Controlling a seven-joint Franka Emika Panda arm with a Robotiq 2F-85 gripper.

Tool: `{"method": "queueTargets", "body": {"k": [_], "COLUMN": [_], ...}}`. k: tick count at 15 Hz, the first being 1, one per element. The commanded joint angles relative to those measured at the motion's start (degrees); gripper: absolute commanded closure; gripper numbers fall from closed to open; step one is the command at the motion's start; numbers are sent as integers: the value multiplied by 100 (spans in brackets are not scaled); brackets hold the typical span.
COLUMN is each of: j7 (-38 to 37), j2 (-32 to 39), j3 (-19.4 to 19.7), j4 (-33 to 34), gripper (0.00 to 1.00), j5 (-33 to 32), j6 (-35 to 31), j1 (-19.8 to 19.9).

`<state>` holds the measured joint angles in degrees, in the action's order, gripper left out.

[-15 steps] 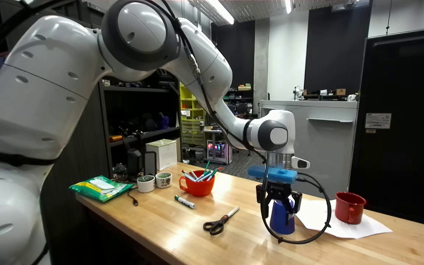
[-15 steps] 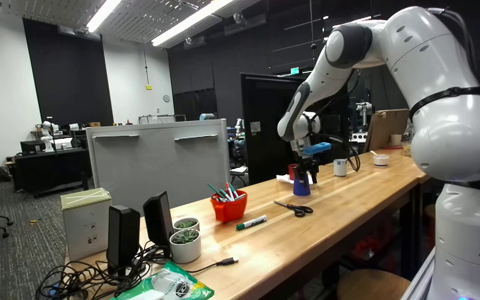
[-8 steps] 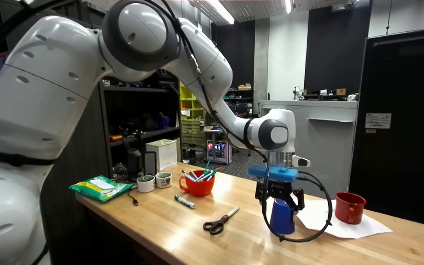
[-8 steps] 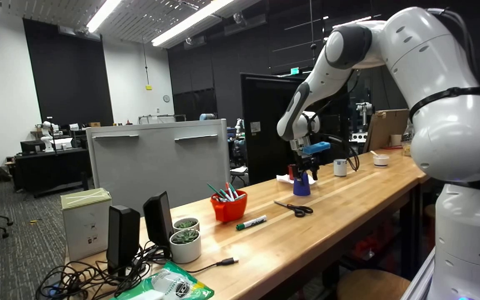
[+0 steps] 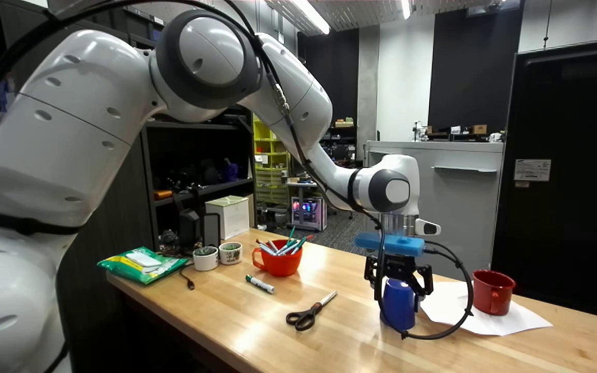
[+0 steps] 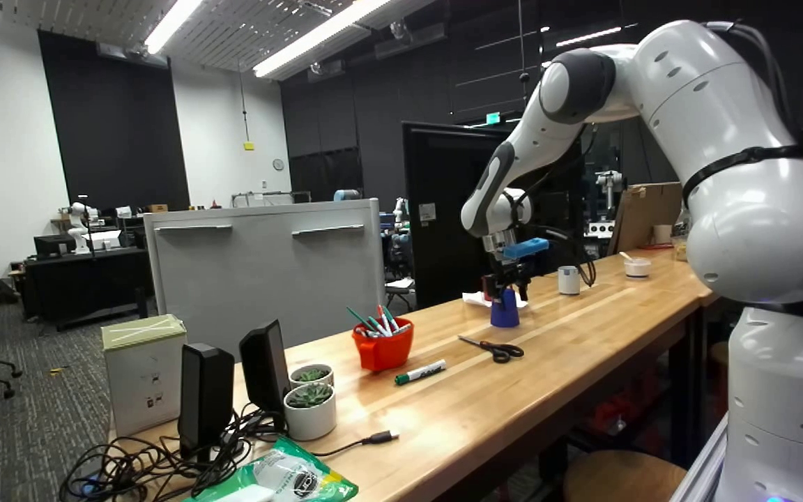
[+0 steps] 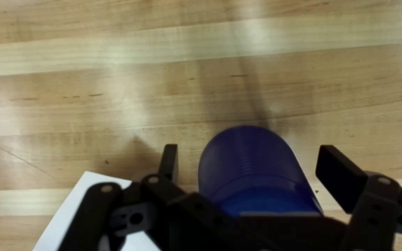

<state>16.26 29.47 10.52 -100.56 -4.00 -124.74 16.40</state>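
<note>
Glossy white with dark gray joint rings (image 5: 215, 96), the robot arm (image 5: 60, 124) before us wears black straps (image 5: 24, 223), a black cable (image 5: 297, 142), a silver collar (image 5: 399, 224) and a blue block (image 5: 389, 244) above a black tool (image 7: 250, 167) dotted with round screws (image 7: 106, 188).

1 blue cup (image 5: 399, 304) stands on table (image 5: 353, 334), tapering upward.

Wrist view down onto tabletop (image 7: 82, 108)
</note>
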Motion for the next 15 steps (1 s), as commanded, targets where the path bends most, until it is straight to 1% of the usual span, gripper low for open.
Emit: {"method": "queueTargets", "body": {"k": [1,2,3,4,5,6,8,11,13,15], "j7": [139,158,179,183,179,188,172,129,170,187], "j2": [221,282,336,370,396,407,379,280,127,-52], "j3": [-121,-144,-165,-178,-191,-200,-208,-213,-246,-283], "j4": [344,420,479,526,558,585,614,513,262,-144], "gripper": [0,0,19,26,31,39,44,47,47,47], "j5": [52,62,68,59,55,48,25,-21,-32,-68], "j6": [155,184,195,205,217,223,286,191,-101,-711], "j1": [114,126,135,136,133,131,105,56,38,-4]}}
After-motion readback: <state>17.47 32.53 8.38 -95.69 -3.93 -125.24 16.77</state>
